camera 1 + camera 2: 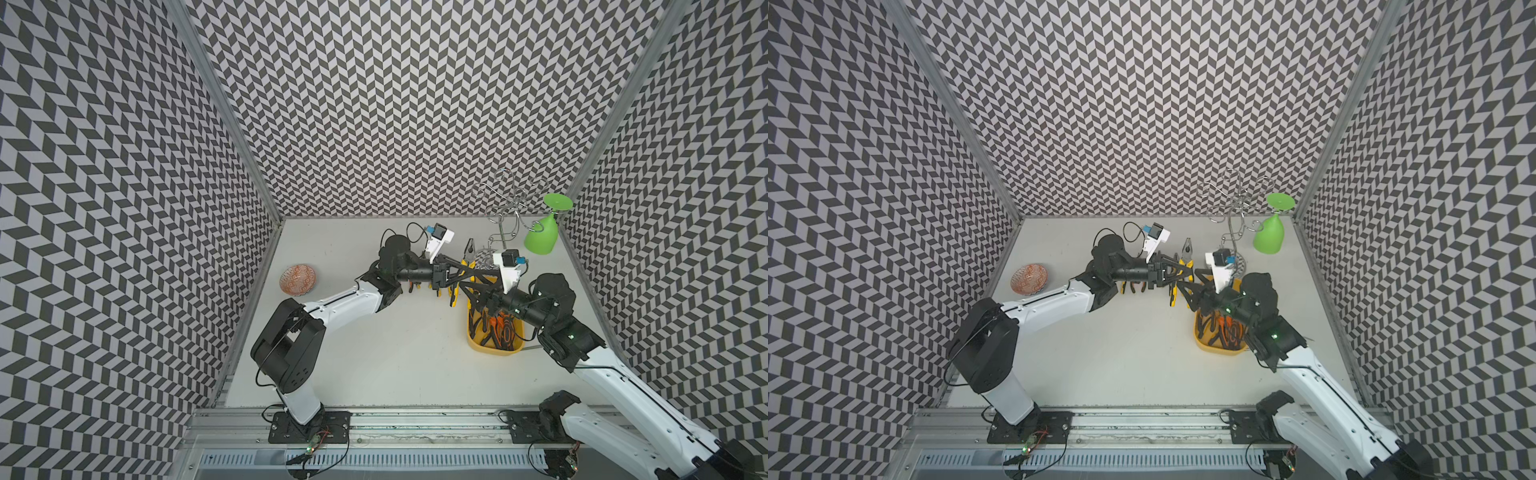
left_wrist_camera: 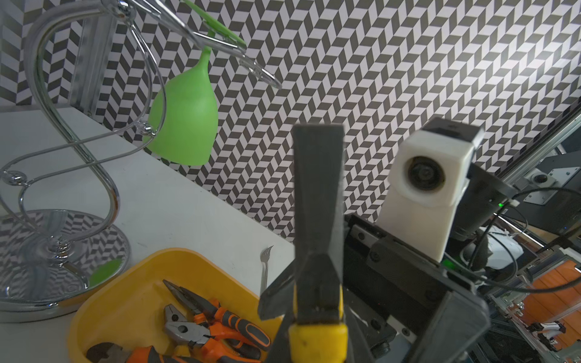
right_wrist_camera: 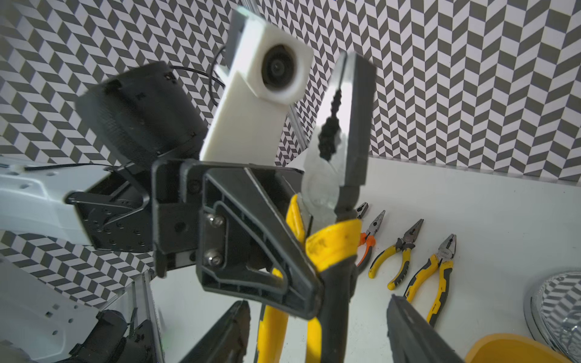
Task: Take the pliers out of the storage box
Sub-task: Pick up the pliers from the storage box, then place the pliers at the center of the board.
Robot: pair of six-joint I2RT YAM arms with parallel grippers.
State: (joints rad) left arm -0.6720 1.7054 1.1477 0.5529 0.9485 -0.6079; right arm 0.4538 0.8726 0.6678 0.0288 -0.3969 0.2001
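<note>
Storage box (image 1: 494,350): sitting under the right arm and holding orange-handled pliers (image 2: 213,327).
Held pliers (image 3: 355,125): hanging in the air just beside the box, with yellow handles and the nose pointing to the back wall.
Left gripper (image 3: 323,283): clamping across the handles.
Right gripper (image 3: 317,333): standing wide around the handle ends.
Nearer arm: the left one is carrying, I judge.

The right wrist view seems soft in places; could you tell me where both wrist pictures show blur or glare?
Right wrist view: the yellow-handled pliers close to the lens are soft, their metal head grey but still readable. Left wrist view: the chrome stand mirrors the chevron wall.
</note>
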